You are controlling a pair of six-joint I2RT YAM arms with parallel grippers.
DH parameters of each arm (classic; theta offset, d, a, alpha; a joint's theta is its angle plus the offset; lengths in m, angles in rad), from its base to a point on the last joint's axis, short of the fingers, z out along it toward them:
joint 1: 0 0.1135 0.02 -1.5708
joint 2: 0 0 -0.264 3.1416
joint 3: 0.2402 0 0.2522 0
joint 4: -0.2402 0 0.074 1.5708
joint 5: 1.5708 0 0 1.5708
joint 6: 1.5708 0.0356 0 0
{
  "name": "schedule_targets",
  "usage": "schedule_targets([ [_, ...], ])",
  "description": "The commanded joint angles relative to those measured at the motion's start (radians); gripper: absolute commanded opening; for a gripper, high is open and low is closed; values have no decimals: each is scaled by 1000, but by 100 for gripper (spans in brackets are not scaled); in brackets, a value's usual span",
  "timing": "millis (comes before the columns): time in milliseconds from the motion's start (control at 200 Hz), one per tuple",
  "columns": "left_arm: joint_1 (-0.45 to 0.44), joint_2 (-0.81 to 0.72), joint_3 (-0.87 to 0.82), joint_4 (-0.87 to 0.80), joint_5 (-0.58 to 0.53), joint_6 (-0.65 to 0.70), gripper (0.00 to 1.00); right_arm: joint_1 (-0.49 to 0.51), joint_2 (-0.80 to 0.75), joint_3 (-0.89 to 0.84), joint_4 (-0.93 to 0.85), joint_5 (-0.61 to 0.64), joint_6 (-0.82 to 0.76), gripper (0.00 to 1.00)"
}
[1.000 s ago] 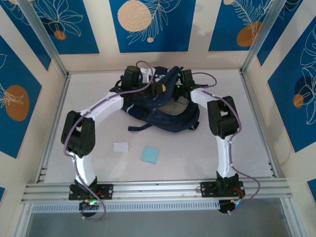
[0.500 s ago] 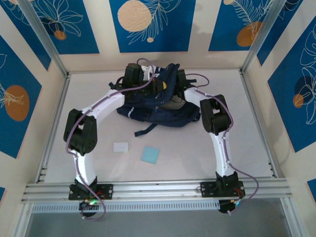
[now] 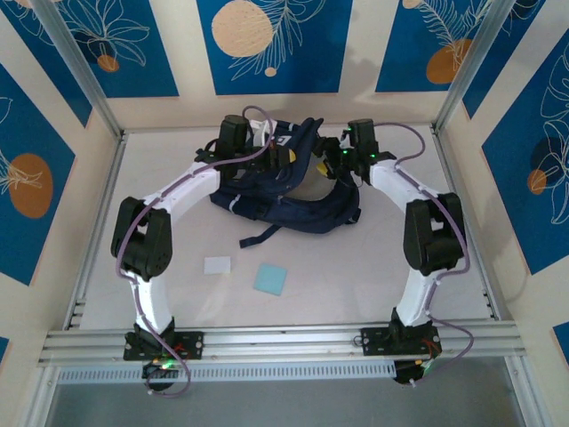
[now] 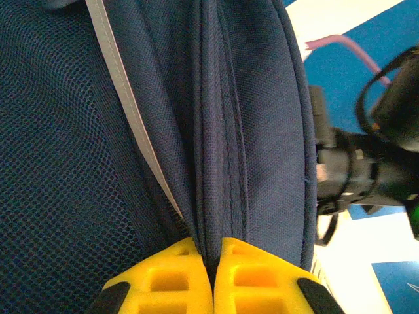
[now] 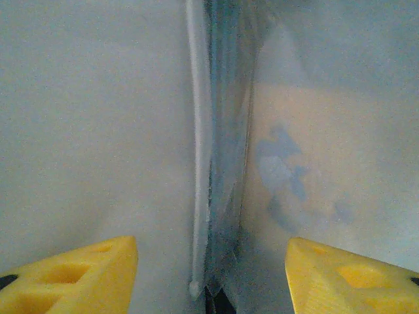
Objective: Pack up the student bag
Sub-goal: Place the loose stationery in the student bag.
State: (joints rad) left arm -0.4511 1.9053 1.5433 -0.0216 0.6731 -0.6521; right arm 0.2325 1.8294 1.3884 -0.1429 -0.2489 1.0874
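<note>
Can see the student bag (image 3: 293,203) heaped at the far middle of the desk (image 3: 400,267), with a white card (image 3: 217,264) and a pale blue square (image 3: 271,278) lying apart on its near side. Find the left jaws clenched on a fold of its navy fabric (image 4: 249,131) by a seam. Find the right jaws spread, gripping nothing, over the bag's open mouth.

White table (image 3: 160,222) bearing a navy student bag (image 3: 293,209), slumped on the surface directly beneath the left hand (image 4: 211,252). Well short of that hand, on the side toward the arm bases, a small white card (image 3: 217,264) and a light blue square (image 3: 271,278) lie flat, near each other and clear of the bag.
</note>
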Motion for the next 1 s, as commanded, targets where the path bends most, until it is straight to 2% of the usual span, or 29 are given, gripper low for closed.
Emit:
schedule_targets([
  [0, 12, -71, 10, 131, 65, 4, 0, -18, -5, -35, -69, 15, -50, 61],
  [245, 12, -57, -41, 151, 75, -18, 0, -43, -71, -71, -115, 106, -96, 60],
  [405, -15, -33, -69, 222, 105, -87, 0, -50, -37, -103, -50, 58, -56, 48],
  [475, -43, -4, -63, 215, 128, -91, 0, -48, -22, -121, -11, 61, -32, 47],
  [645, -46, 23, -98, 300, 135, -162, 0, -46, 50, -103, 44, 25, -12, 47],
  [835, -37, -5, -41, 227, 131, -117, 0, -33, 164, -27, 59, 44, -12, 50],
  [995, -38, -25, -19, 218, 138, -123, 0, -14, 268, 23, 240, -49, 54, 42],
])
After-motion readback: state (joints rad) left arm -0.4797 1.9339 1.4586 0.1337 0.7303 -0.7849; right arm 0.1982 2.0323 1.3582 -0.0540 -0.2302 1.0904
